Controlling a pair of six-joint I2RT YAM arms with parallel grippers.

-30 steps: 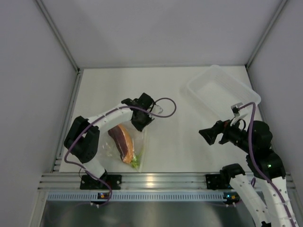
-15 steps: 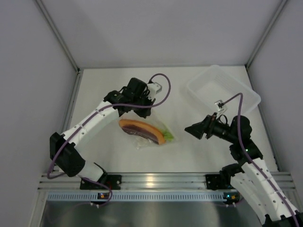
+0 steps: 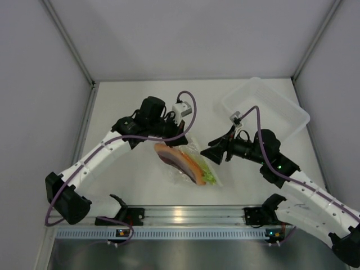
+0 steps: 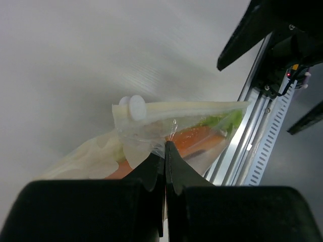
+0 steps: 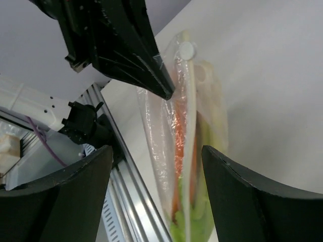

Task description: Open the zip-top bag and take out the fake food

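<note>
The clear zip-top bag [image 3: 194, 163] hangs above the table centre with the orange and dark-red wedge [image 3: 180, 160] and the green leafy stalk [image 3: 209, 176] inside. My left gripper [image 3: 179, 135] is shut on the bag's plastic just below the zip strip [image 4: 181, 107], near the white slider [image 4: 135, 105]. My right gripper [image 3: 216, 153] is open and empty just right of the bag. In the right wrist view the bag [image 5: 186, 151] hangs between my spread fingers [image 5: 242, 196], and the left gripper's tips [image 5: 164, 91] pinch its top edge.
A rigid translucent tray [image 3: 264, 107] stands at the back right. The aluminium rail [image 3: 180, 216] runs along the table's near edge. White walls close in the left, back and right sides.
My left gripper has carried the bag to the right and lifted it. My right arm has swung left toward the bag, its open gripper now right beside it.
</note>
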